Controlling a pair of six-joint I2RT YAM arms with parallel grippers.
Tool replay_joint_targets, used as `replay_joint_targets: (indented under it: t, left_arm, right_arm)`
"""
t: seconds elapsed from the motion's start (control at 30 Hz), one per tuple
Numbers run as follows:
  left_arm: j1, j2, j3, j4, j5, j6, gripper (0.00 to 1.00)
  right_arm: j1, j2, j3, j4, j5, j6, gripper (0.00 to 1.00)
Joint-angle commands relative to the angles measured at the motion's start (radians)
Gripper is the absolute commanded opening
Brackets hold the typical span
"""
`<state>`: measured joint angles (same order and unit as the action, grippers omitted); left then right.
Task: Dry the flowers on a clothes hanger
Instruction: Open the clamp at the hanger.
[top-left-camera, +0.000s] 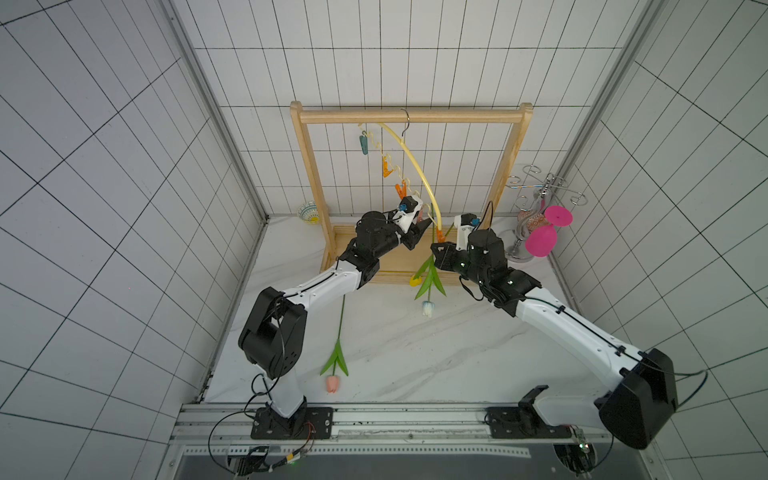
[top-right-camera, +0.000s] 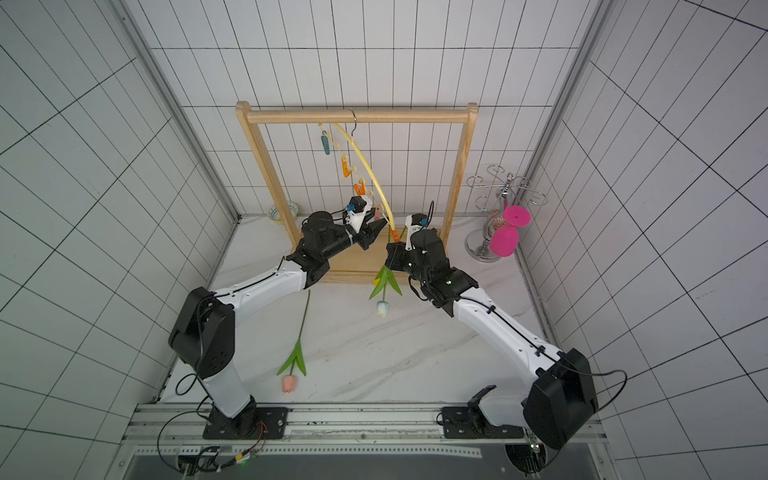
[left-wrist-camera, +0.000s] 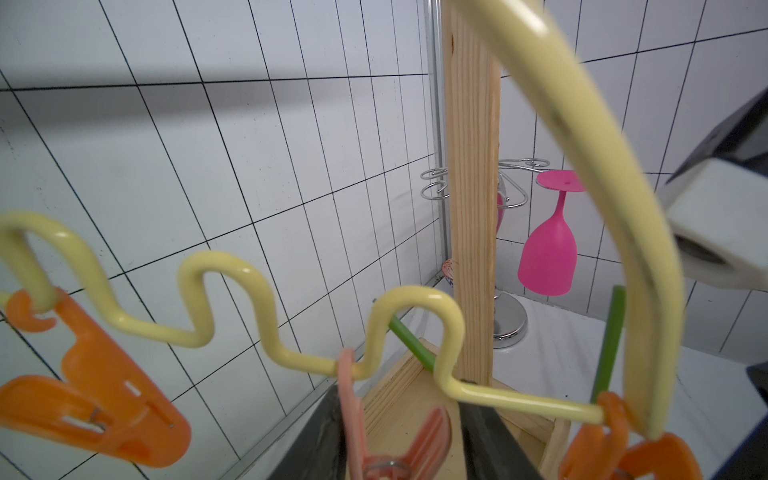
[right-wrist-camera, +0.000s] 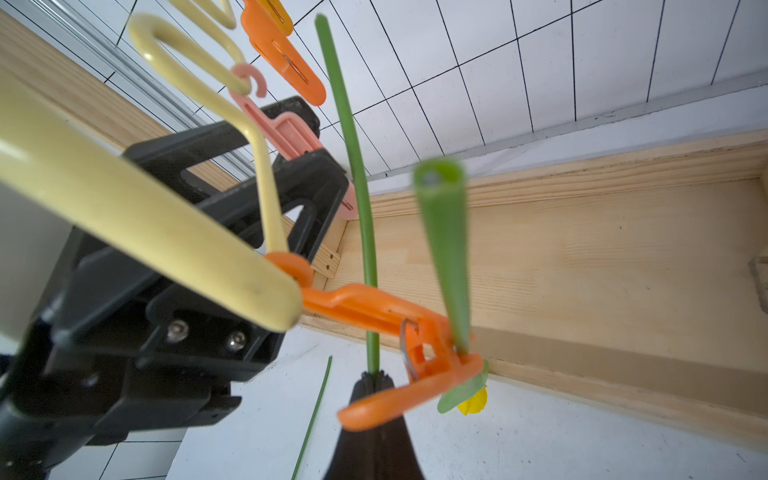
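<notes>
One yellow tulip (right-wrist-camera: 473, 403) already hangs from the end orange clip (right-wrist-camera: 365, 307) of the hanger (right-wrist-camera: 124, 216); the pink tulip (top-left-camera: 333, 383) lies on the bench (top-left-camera: 415, 353). The right pincer (right-wrist-camera: 376, 380) is clamped tight on the stem (right-wrist-camera: 358, 170) of the pale tulip (top-left-camera: 428, 308), head down. The left pincer (left-wrist-camera: 399, 411) is closing on the pink clip (left-wrist-camera: 348, 407) at its handles. Best squeeze that clip wide, then slide the stem sideways between its lips before releasing.

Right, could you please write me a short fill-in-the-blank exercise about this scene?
The pink tulip lies on the ____.
The right gripper holds the white tulip by its ____.
The left gripper is closing on the pink clip of the pale-yellow ____.
The yellow tulip hangs from an ____ clip.
Missing: table; stem; hanger; orange.
</notes>
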<state>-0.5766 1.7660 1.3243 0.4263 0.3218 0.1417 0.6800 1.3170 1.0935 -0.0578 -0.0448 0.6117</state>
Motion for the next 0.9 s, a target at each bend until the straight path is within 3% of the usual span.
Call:
replay_joint_targets:
  t: [0.0, 0.23, 0.43, 0.53, 0.87]
  left_arm:
    - [-0.006, 0.013, 0.027, 0.006, -0.007, 0.001, 0.35]
    - [-0.012, -0.009, 0.016, 0.006, -0.010, -0.013, 0.28]
    - [-0.033, -0.050, 0.006, 0.005, -0.031, -0.085, 0.28]
    - [-0.056, -0.066, 0.012, -0.016, -0.059, -0.105, 0.29]
    - [-0.080, -0.086, 0.049, -0.098, -0.116, -0.168, 0.28]
  right_arm:
    - [-0.006, -0.013, 0.042, -0.001, -0.003, -0.017, 0.00]
    - [-0.007, -0.004, 0.017, 0.041, 0.031, -0.034, 0.00]
    - [-0.010, 0.021, -0.116, 0.310, 0.094, -0.050, 0.00]
    - [-0.010, 0.047, -0.164, 0.440, 0.078, -0.034, 0.00]
    - [-0.010, 0.072, -0.221, 0.578, 0.029, -0.004, 0.00]
